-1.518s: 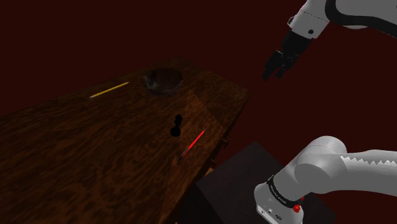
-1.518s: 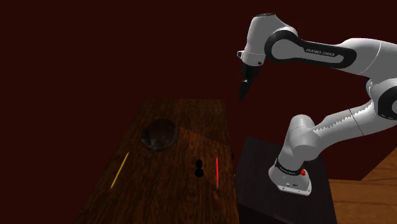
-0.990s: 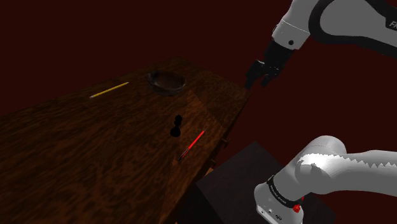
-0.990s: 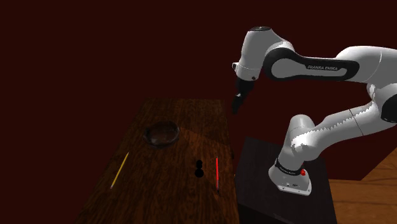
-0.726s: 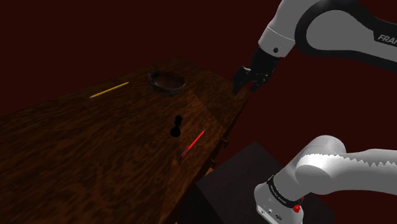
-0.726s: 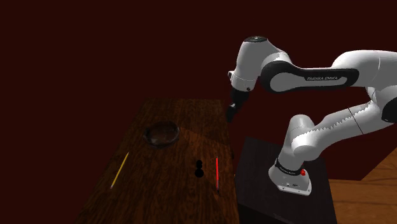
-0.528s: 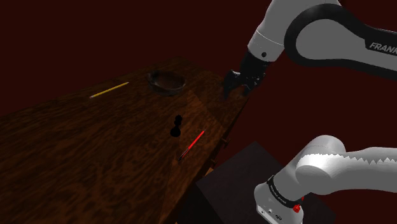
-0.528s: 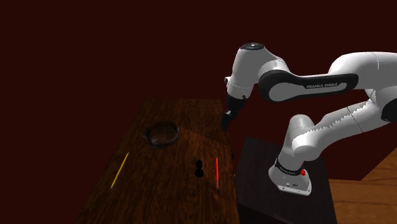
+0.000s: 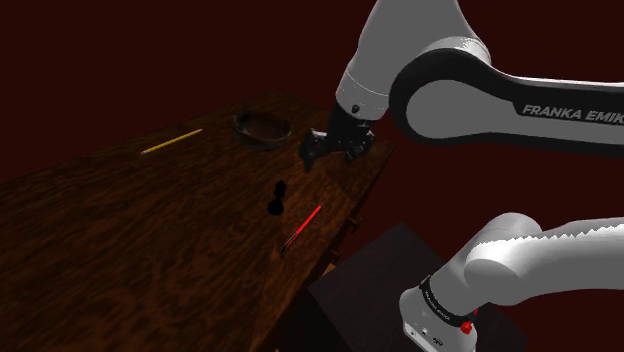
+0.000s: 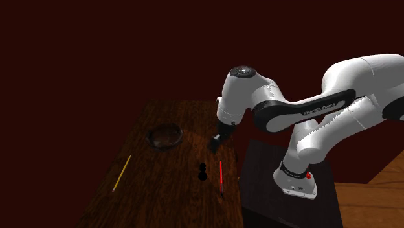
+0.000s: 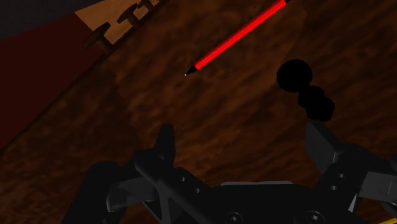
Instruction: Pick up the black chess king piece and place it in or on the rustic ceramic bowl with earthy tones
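Tool hovered above the tabletop, fingers spread and empty, angled down, probably lining up a grasp. Red pencil lay by the stand-side edge. Black king stood upright just inward of it, untouched. Bowl sat near the far corner, the likely drop spot.

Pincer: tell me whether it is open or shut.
Open. In the wrist view the pincer has its two black fingers standing well apart, bare table between them; the black chess king sits ahead, untouched.
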Tool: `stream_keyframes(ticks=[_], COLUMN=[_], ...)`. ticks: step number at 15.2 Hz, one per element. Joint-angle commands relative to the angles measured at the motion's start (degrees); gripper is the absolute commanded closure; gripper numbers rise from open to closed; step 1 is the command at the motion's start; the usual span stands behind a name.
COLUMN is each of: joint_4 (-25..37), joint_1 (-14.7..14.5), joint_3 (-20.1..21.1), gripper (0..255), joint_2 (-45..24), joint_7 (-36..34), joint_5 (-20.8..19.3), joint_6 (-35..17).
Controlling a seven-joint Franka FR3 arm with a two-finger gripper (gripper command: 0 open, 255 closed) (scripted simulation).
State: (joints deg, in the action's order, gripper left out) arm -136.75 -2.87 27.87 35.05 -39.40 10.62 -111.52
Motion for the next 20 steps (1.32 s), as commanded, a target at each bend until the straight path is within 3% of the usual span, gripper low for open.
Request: stream_keyframes(ticks=[1,6,14,20], joint_4=[1.69,6.87,3.31,3.31], joint_1=[0.96,4.33,5.34,5.34], joint_3=[3.5,12.26,13.86,13.86], gripper=[0,0,0,0], joint_2=[-3.57,-12.93,-15.89,-15.89], joint_7=[-4.02,-14.48,-15.71,-15.71], joint_5=[-0.49,-4.55,-6.01,-6.01], joint_6=[-2.57,-7.42,-13.57,-13.57])
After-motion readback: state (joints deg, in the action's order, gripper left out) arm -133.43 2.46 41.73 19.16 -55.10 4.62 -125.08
